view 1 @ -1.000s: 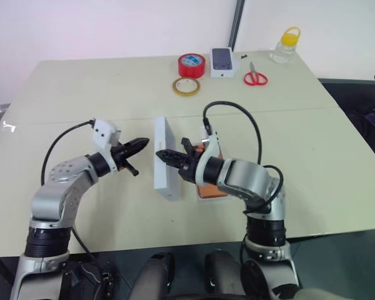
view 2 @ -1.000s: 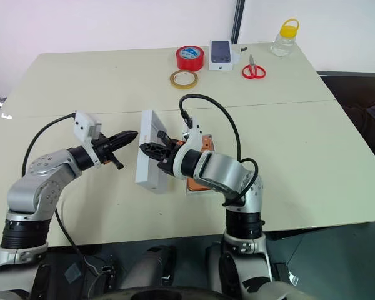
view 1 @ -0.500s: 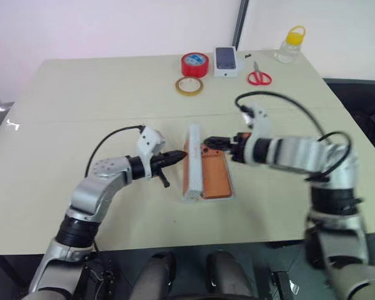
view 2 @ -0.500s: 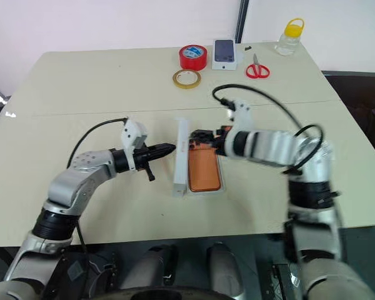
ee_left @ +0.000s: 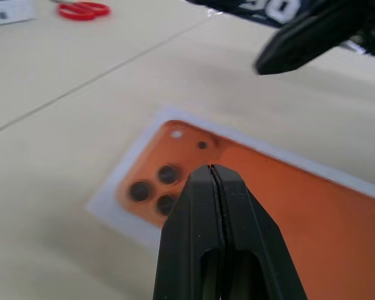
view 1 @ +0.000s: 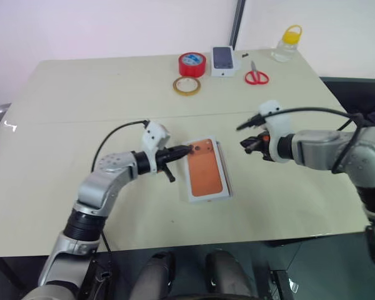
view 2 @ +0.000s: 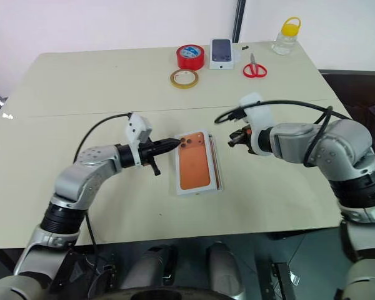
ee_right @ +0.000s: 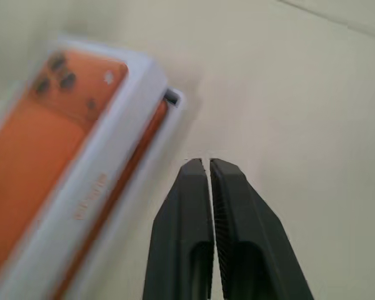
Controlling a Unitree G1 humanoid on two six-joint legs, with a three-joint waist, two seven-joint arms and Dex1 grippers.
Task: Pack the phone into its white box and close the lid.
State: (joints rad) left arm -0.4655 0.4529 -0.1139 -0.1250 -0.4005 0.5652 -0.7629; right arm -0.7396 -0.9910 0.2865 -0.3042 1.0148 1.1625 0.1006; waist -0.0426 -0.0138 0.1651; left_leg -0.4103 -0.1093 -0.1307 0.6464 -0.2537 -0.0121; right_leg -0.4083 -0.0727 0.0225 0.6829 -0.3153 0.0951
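Note:
The lid (view 1: 206, 177), white with an orange phone picture facing up, lies flat over the white box (ee_right: 177, 99) at mid-table, sitting slightly askew. In the right wrist view an orange strip of the phone (ee_right: 137, 156) shows under the lid's edge. My left gripper (view 1: 187, 150) is shut, its tip at the lid's far left corner by the printed camera lenses (ee_left: 151, 190). Shut and empty, my right gripper (view 1: 245, 145) hangs apart from the box, off to its right.
At the table's far side stand a red tape roll (view 1: 191, 64), a yellowish tape ring (view 1: 186, 85), a smaller white box with a dark phone picture (view 1: 222, 61), red scissors (view 1: 256, 77) and a yellow-capped bottle (view 1: 285, 45).
The lid, standing on its edge a second ago, has tipped flat onto the box. My right gripper let go, drew back to the right and shut. My left gripper followed to the lid's corner.

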